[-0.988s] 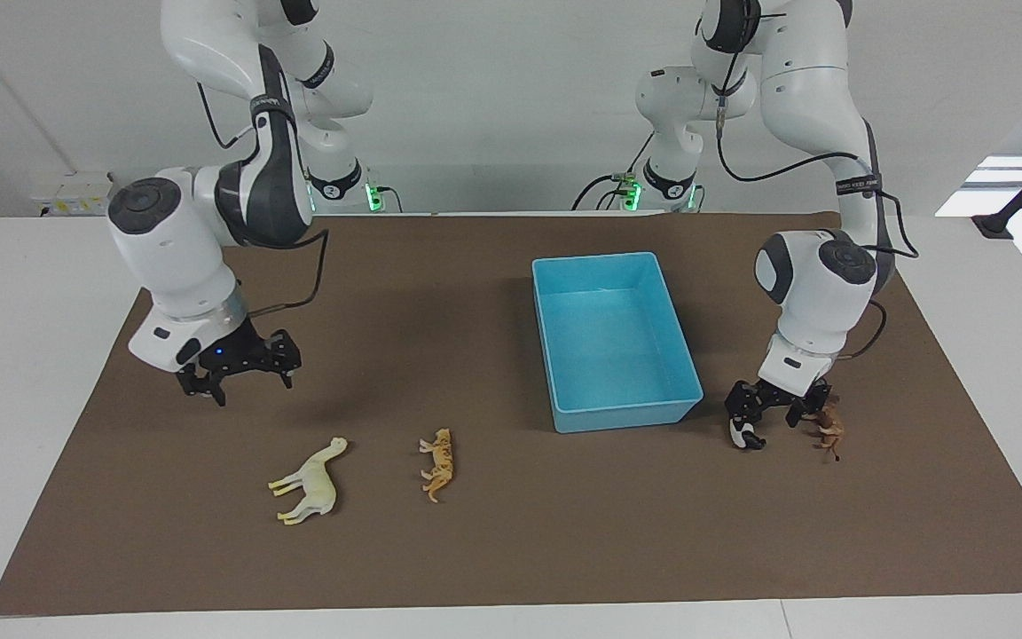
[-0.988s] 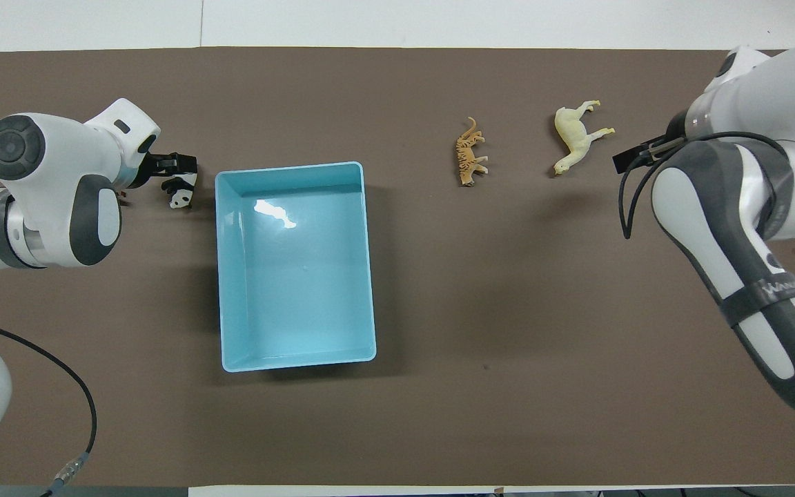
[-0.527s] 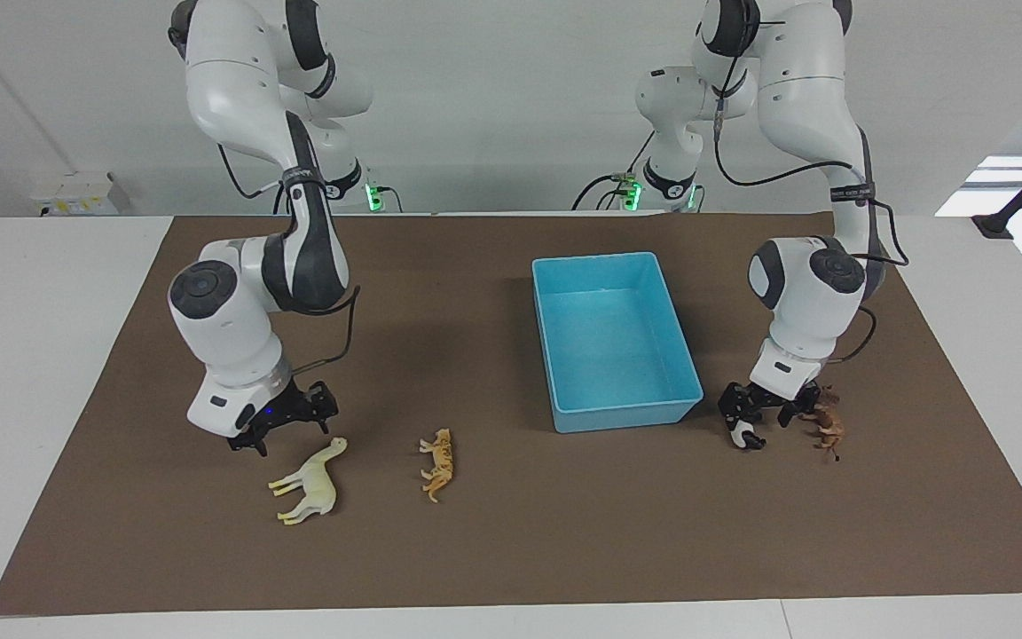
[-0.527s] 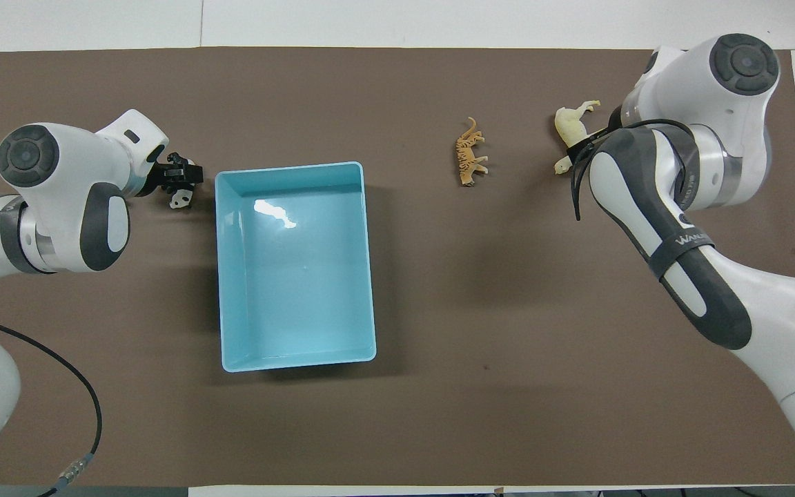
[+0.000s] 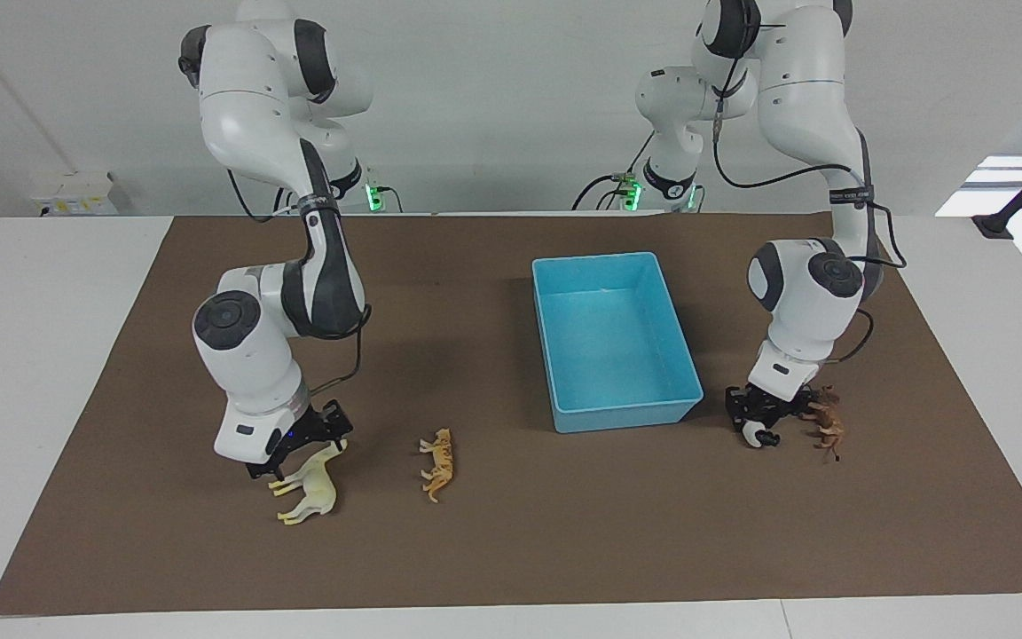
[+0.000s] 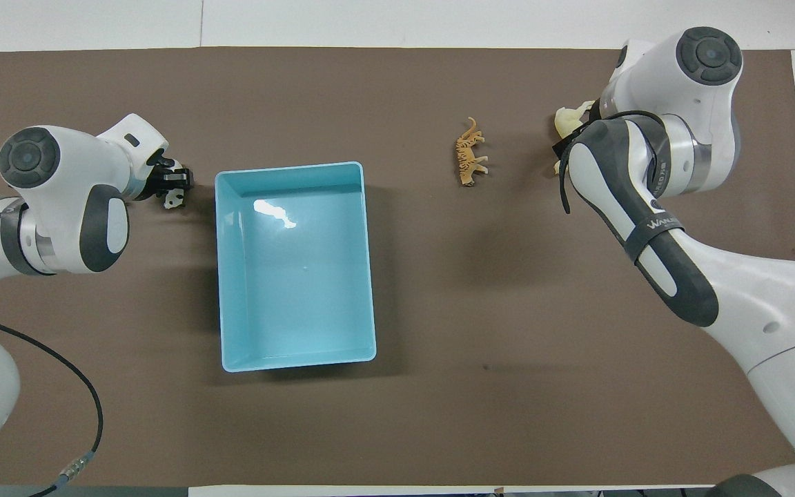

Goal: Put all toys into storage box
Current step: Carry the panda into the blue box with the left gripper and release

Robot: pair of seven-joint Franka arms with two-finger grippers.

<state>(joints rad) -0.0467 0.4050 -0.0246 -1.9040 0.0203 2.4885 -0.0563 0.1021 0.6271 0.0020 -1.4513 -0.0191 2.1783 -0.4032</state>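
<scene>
Down on the brown mat [image 5: 511,550], the blue box [image 5: 615,342] sits nearer the left arm's end of the table, with nothing showing inside it. Four toys lie outside it, all farther from the robots than the box's middle. The panda [image 5: 752,434] lies just beside the box's corner, and the left gripper [image 5: 764,415] is lowered right onto it, fingers at either side of the body; whether they have closed on it I cannot tell. That arm bends sharply at the elbow, forearm dropping steeply, wrist pointing down at the mat. The brown shaggy animal [image 5: 828,427] lies just beside the panda, toward the table's end, close to the gripper.

Toward the right arm's end, the tiger [image 5: 438,463] lies on its side, alone. Near it the cream long-necked animal [image 5: 311,486] also lies on its side, with the right gripper [image 5: 298,453] down over its neck and shoulders. Those fingers stand wide open. The right arm folds down from a high shoulder, its wrist vertical.
</scene>
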